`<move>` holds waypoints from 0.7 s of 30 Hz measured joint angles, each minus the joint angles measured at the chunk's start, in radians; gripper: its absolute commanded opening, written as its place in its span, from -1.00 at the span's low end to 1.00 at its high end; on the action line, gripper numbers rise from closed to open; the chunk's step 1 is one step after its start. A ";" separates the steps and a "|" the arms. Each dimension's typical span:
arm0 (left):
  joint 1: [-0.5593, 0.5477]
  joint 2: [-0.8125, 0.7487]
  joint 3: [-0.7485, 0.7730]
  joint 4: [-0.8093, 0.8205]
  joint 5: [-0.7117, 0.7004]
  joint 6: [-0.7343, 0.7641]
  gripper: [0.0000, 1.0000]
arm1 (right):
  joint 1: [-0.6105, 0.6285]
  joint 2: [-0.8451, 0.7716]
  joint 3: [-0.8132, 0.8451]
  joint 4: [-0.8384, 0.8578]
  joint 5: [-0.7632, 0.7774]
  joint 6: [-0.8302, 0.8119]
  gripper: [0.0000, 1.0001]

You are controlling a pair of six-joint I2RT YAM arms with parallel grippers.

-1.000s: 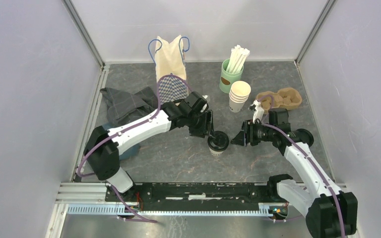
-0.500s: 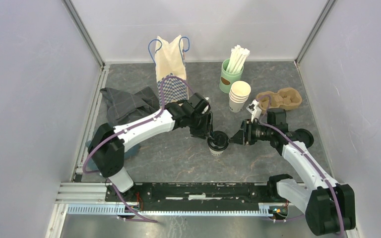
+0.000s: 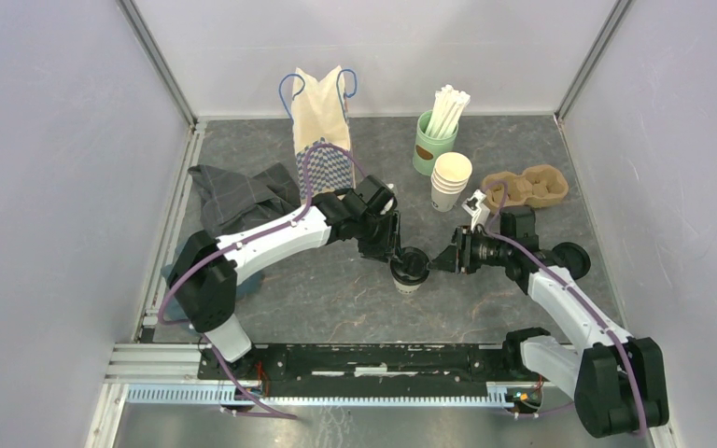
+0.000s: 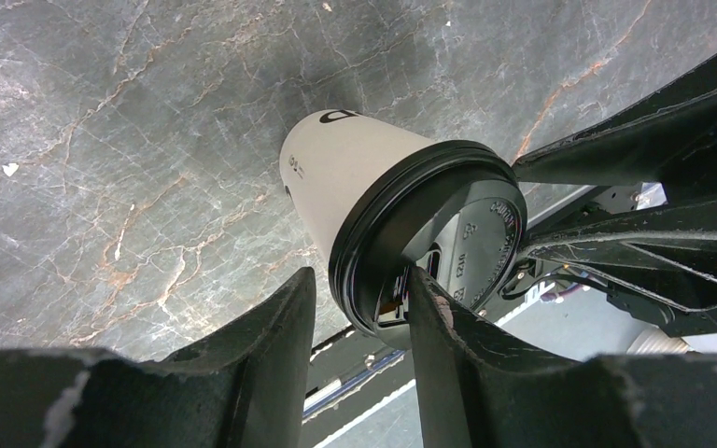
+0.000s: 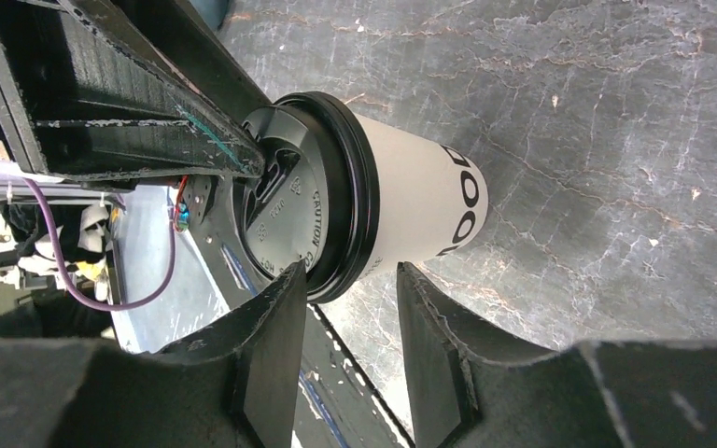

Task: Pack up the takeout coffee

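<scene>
Right now the takeout coffee cup (image 3: 409, 272) stands upright on the dark marbled worktop (image 3: 336, 299), near its middle, with its black lid (image 3: 411, 263) on. It sits between the two arms.

The left gripper (image 3: 398, 252) comes in from the left and is over the lid's far-left edge. In the left wrist view its fingers (image 4: 271, 345) are parted only narrowly, and the lid's rim shows in the gap beyond them. That gap is narrower than the lid, so nothing is clamped between them. In the right wrist view one left finger lies across the top of the lid and seems to touch it.

The right gripper (image 3: 444, 261) points at the cup from the right, just beside the lid. Its fingers (image 5: 271, 345) are likewise a narrow way apart, with the rim showing past them and nothing held.

Behind the cup stands a paper bag (image 3: 322, 121) with blue handles. A green cup of straws (image 3: 428, 147), a stack of paper cups (image 3: 450, 182) and a brown pulp carrier (image 3: 527, 187) are at the back right. A grey cloth (image 3: 238, 196) lies at the left.
</scene>
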State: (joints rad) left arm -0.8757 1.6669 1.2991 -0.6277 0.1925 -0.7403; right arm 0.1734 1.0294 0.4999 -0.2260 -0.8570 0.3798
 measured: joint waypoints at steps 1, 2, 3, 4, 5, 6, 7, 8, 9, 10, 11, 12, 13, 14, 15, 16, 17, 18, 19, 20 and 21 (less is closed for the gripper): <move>0.000 0.000 0.000 0.001 0.000 0.000 -0.04 | -0.001 0.000 -0.003 0.006 0.001 0.002 -0.12; 0.000 0.000 0.000 0.002 0.000 0.000 -0.04 | 0.000 -0.001 -0.003 0.010 0.002 0.002 -0.12; 0.000 0.000 0.000 0.002 0.000 0.000 -0.04 | 0.000 -0.001 -0.003 0.012 0.001 0.002 -0.12; 0.000 0.000 0.000 0.002 0.000 0.000 -0.04 | 0.000 -0.001 -0.005 0.015 0.001 0.005 -0.10; 0.000 0.000 0.000 0.002 0.000 0.000 -0.04 | 0.000 -0.001 -0.005 0.015 0.000 0.008 -0.08; 0.000 0.000 0.000 0.002 0.000 0.000 -0.04 | 0.000 -0.001 -0.005 0.015 0.000 0.009 -0.06; 0.000 0.000 0.000 0.002 0.000 0.000 -0.03 | 0.000 -0.002 -0.002 0.011 0.001 0.009 -0.04; 0.000 0.000 0.000 0.002 0.000 0.000 -0.01 | 0.001 -0.003 0.004 0.002 0.003 0.008 -0.01; 0.000 0.000 0.000 0.002 0.000 0.000 0.03 | 0.001 -0.003 0.008 -0.005 0.005 0.008 0.02; 0.000 0.000 0.000 0.002 0.000 0.000 0.10 | 0.002 -0.003 0.014 -0.012 0.005 0.008 0.05; 0.000 0.000 0.000 0.002 0.000 0.000 0.15 | 0.002 -0.003 0.018 -0.014 0.003 0.009 0.08; 0.000 0.000 0.000 0.002 -0.001 0.000 0.20 | 0.002 -0.003 0.018 -0.014 0.000 0.012 0.11; 0.000 0.000 0.001 0.001 -0.001 0.000 0.26 | 0.004 -0.003 0.019 -0.014 0.000 0.016 0.14; 0.000 0.000 0.003 0.000 -0.002 0.000 0.30 | 0.007 -0.002 0.020 -0.014 -0.002 0.018 0.15; 0.000 0.000 0.005 -0.002 -0.002 0.001 0.34 | 0.011 0.000 0.021 -0.013 -0.003 0.019 0.16; 0.000 -0.001 0.008 -0.003 -0.003 0.000 0.39 | 0.015 0.003 0.022 -0.012 -0.003 0.020 0.17; 0.000 -0.003 0.011 -0.004 -0.003 0.000 0.42 | 0.021 0.010 0.024 -0.010 -0.004 0.020 0.17; 0.000 -0.006 0.015 -0.005 -0.004 0.000 0.43 | 0.026 0.018 0.027 -0.007 -0.004 0.021 0.17; 0.000 -0.011 0.018 -0.004 -0.004 0.001 0.44 | 0.031 0.025 0.028 -0.004 -0.004 0.023 0.16; 0.000 -0.017 0.018 -0.004 -0.004 0.000 0.42 | 0.033 0.029 0.028 0.000 -0.003 0.025 0.14; 0.000 -0.023 0.019 -0.005 -0.004 0.000 0.37 | 0.035 0.032 0.028 0.003 -0.003 0.027 0.10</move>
State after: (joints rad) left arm -0.8757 1.6444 1.3178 -0.6327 0.1886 -0.7399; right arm 0.2081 1.0618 0.5278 -0.2230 -0.8600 0.4065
